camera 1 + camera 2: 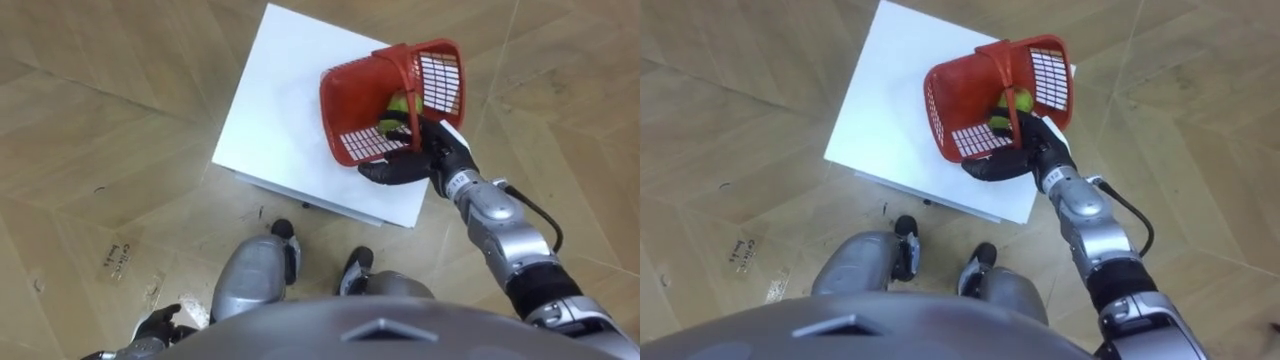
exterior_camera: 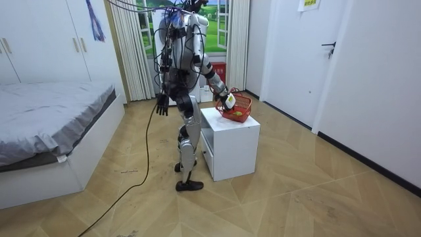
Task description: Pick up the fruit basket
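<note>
The red plastic fruit basket [image 1: 355,105] [image 1: 958,100] sits tilted over the right part of a white side table [image 1: 280,110] [image 1: 885,100]. A green fruit [image 1: 402,104] [image 1: 1006,100] lies inside it. My right hand [image 1: 398,166] [image 1: 1002,162] is at the basket's handle, thumb outside the near rim and fingers reaching over the inside. The basket's handle crosses its top. Whether its base still touches the tabletop I cannot tell. My left hand [image 1: 160,325] hangs at my side with relaxed fingers, seen in the room view as the left hand [image 2: 162,105]. There, I stand at the table [image 2: 230,141], the basket [image 2: 238,110] at its top.
Wooden floor surrounds the table on all sides. In the room view a bed [image 2: 46,125] stands at the left, a wardrobe [image 2: 39,39] behind it, a curtained window [image 2: 227,26] behind me and a door [image 2: 299,59] at the right.
</note>
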